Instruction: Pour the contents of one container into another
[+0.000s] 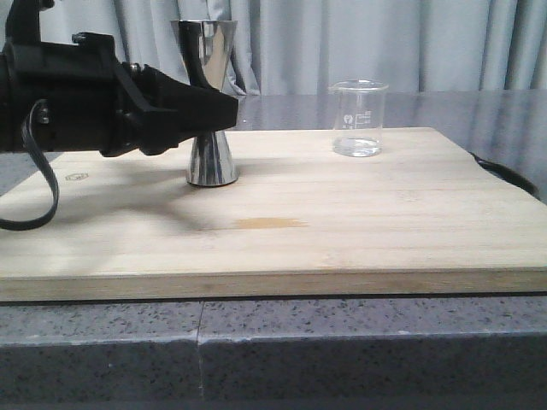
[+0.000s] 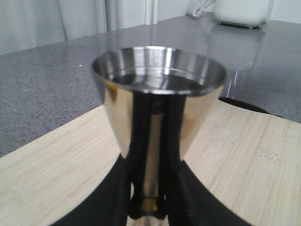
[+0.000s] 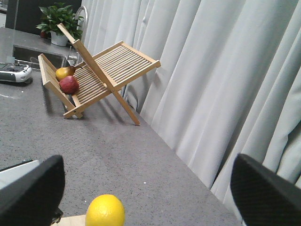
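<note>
The steel jigger stands upright on the left rear of the wooden board. My left gripper reaches in from the left, its black fingers closed against the jigger's narrow waist. The left wrist view shows the jigger's cup close up, with my left gripper hugging the gold band. The clear glass beaker stands apart at the board's right rear, a thin layer of clear liquid at its bottom. My right gripper is open with nothing held, and it does not show in the front view.
A yellow lemon lies just ahead of the right gripper, by the board's corner. A folding wooden rack with fruit and a potted plant stand farther along the grey counter. Curtains hang behind. A black dish-like object lies beside the board's right edge.
</note>
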